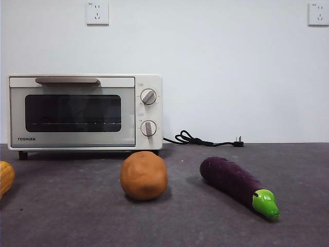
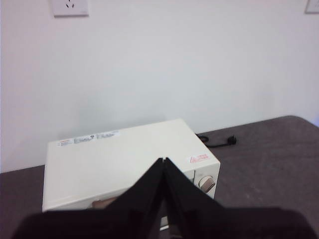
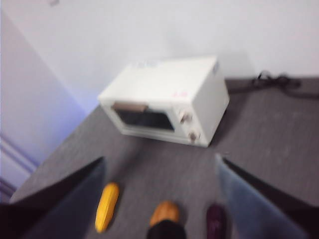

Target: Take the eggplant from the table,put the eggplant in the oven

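The dark purple eggplant (image 1: 234,181) lies on the grey table (image 1: 77,221) at the front right, its green stem cap toward the camera. In the right wrist view only its end (image 3: 215,220) shows, between my right gripper's (image 3: 162,189) wide-open jaws and well below them. The cream-white oven (image 1: 85,112) stands at the back left with its glass door closed; it also shows as the oven (image 3: 167,99) and as the oven (image 2: 119,159). My left gripper (image 2: 163,162) hovers shut high in front of the oven. Neither gripper appears in the front view.
A round orange-brown ball (image 1: 144,175) sits between oven and eggplant, also seen as the ball (image 3: 164,213). A yellow ribbed vegetable (image 1: 5,177) lies at the left edge, and again as the vegetable (image 3: 107,205). The oven's black cord (image 1: 203,140) trails along the back wall.
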